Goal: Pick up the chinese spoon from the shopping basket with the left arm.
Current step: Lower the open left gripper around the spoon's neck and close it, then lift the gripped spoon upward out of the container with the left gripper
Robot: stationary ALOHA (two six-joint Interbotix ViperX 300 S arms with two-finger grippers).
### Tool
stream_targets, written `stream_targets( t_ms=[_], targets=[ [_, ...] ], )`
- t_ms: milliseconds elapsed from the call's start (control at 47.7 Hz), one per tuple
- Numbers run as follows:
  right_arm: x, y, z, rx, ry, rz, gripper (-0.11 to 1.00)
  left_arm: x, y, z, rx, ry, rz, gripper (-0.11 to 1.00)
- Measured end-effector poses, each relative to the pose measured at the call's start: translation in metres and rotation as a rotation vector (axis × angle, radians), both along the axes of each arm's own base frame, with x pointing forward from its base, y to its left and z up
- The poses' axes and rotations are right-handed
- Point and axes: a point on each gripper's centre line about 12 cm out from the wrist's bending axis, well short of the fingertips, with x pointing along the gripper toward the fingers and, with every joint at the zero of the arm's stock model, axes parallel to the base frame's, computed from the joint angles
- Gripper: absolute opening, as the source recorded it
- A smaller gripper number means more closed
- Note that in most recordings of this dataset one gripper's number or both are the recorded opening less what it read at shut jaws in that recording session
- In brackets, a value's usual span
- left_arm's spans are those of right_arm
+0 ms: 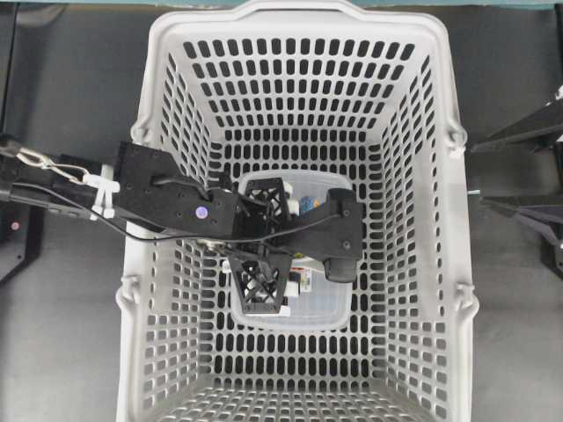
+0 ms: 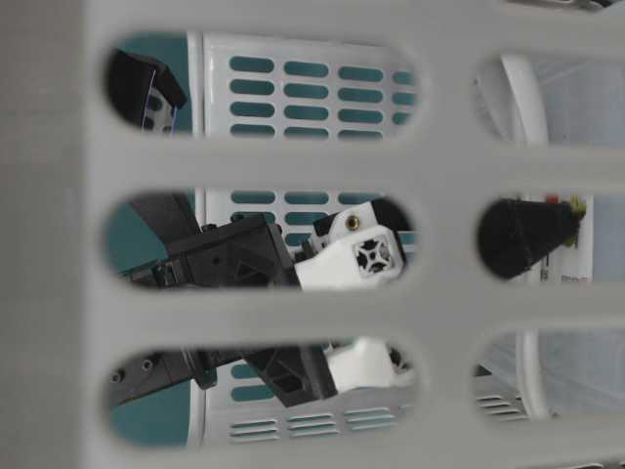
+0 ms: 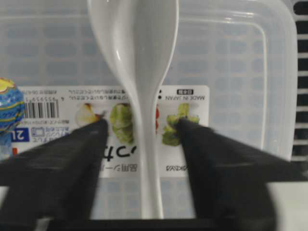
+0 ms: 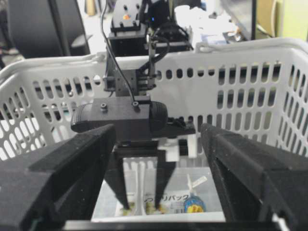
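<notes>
Down at the bottom of the shopping basket (image 1: 422, 290) we've got the left hand (image 3: 142, 127) lowered right over the chinese spoon (image 3: 139, 72), so we'd say the approach is pretty much done. The spoon is lying on the lid of a clear container (image 3: 240, 57) near the middle of the basket floor. In the left wrist view its bowl points to 12 o'clock and the handle runs straight down to 6. The two fingers (image 3: 62, 159) sit apart, one on each side of the handle at roughly 9 and 3, with a visible gap on both sides, so nothing is clamped yet.

What's left, as far as we can judge: squeeze onto the handle and lift it clear of the basket. That handle looks thin and glossy, so it might slip.

A blue-wrapped lollipop (image 3: 9, 110) sits off at 9 o'clock, apart from the fingers. The right hand (image 4: 159, 163) is parked outside the basket, spread open and empty.
</notes>
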Motion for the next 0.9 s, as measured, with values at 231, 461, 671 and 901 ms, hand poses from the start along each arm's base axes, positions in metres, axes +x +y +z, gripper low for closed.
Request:
stream_targets(
  t_ms=[231, 461, 671, 901],
  targets=[
    [-0.001, 0.000, 0.001, 0.000, -0.003, 0.000, 0.69, 0.000, -0.003, 0.003, -0.001, 0.003, -0.003, 0.12],
    [-0.005, 0.000, 0.005, 0.001, -0.026, 0.000, 0.69, 0.001, -0.008, 0.039, -0.005, -0.034, -0.011, 0.12],
    [-0.010, 0.000, 0.007, 0.002, -0.046, 0.000, 0.69, 0.001, -0.015, 0.111, -0.014, -0.101, -0.022, 0.12],
    [-0.011, 0.000, 0.004, 0.002, -0.043, 0.000, 0.69, -0.006, -0.016, 0.176, -0.014, -0.093, -0.016, 0.12]
  ],
)
